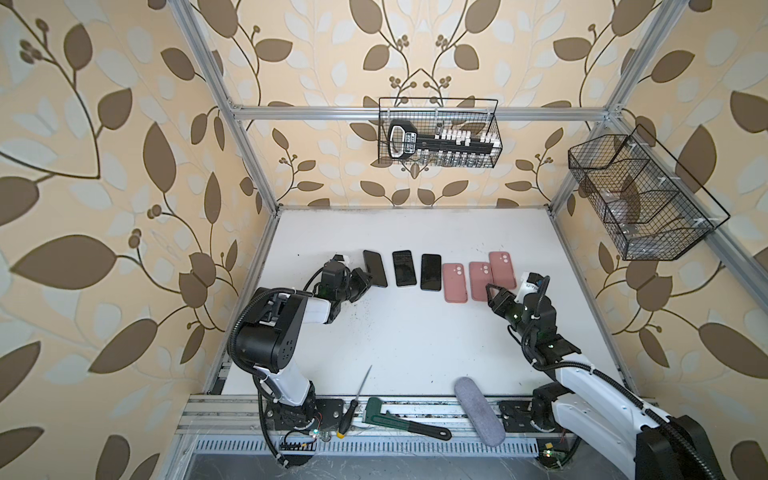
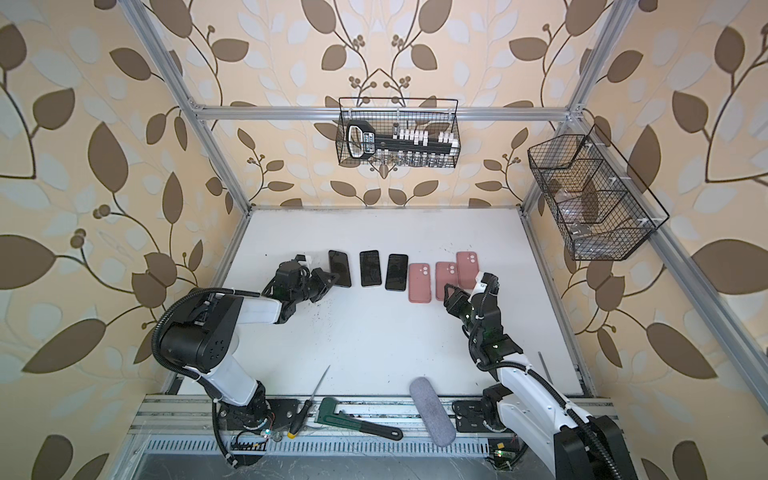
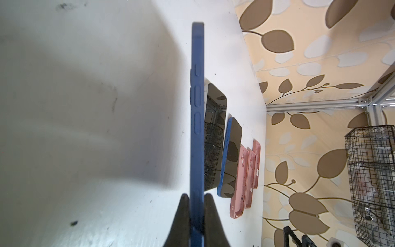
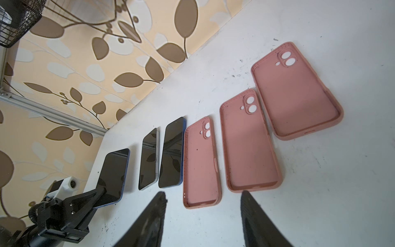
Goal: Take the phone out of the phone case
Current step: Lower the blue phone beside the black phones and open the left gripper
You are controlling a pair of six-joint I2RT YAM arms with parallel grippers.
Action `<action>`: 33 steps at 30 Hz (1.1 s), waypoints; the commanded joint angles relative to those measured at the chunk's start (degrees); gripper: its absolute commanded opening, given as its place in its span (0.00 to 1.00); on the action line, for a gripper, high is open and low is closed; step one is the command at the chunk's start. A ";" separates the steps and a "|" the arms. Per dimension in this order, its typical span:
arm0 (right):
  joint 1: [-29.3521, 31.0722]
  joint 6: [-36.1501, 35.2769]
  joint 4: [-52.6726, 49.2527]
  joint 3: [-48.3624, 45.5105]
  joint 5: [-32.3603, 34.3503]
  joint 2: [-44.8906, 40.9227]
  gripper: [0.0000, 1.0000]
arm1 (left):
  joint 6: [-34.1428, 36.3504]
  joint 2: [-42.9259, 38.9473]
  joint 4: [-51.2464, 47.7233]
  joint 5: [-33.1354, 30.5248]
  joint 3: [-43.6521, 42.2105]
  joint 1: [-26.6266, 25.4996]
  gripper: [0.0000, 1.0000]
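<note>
Where the desk [image 1: 415, 340] reaches toward nine o'clock, the left pincer [image 3: 196, 197] is clamped tight on the near end of a blue-edged phone [image 1: 375, 268]. It is tilted, dark screen up, with no case on it. I cannot tell whether its far end touches the desk.

Toward three o'clock from it, a second phone [image 1: 404, 268] and a third phone [image 1: 430, 272] lie flat, side by side with a gap between them.

Next come three empty pink shells, hollow side up. The first case [image 1: 453, 282] sits just beside the third phone. The second case [image 1: 481, 280] is close by it, and the third case [image 1: 503, 269] is set a little further toward twelve o'clock.

On the six o'clock side of those cases hangs the right pincer [image 4: 203, 194], jaws roughly half apart, gripping nothing.

Along the six o'clock edge lie a screwdriver [image 1: 353, 409], a wrench [image 1: 399, 419] and a grey pad [image 1: 478, 411].
</note>
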 commanded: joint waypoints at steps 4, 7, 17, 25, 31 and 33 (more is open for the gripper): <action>-0.61 -0.95 1.01 -1.05 -0.87 0.58 0.56 | -1.91 3.38 9.73 2.21 0.31 0.08 0.00; -0.66 -0.95 1.18 -1.14 -0.98 0.76 0.56 | -2.21 4.25 10.43 1.96 0.34 -0.09 0.00; -0.94 -0.81 1.62 -1.67 -1.07 0.76 0.56 | -1.75 5.32 8.60 0.81 0.50 -0.26 0.11; -1.15 -0.72 1.88 -1.87 -1.24 0.74 0.56 | -0.41 3.29 4.19 -1.36 0.08 -0.53 0.26; -1.16 -0.72 1.97 -2.11 -1.42 0.60 0.56 | 0.29 1.95 1.55 -2.36 0.08 -0.71 0.29; -1.13 -0.63 2.05 -2.28 -1.43 0.43 0.56 | 0.34 1.59 1.31 -2.51 0.09 -0.80 0.30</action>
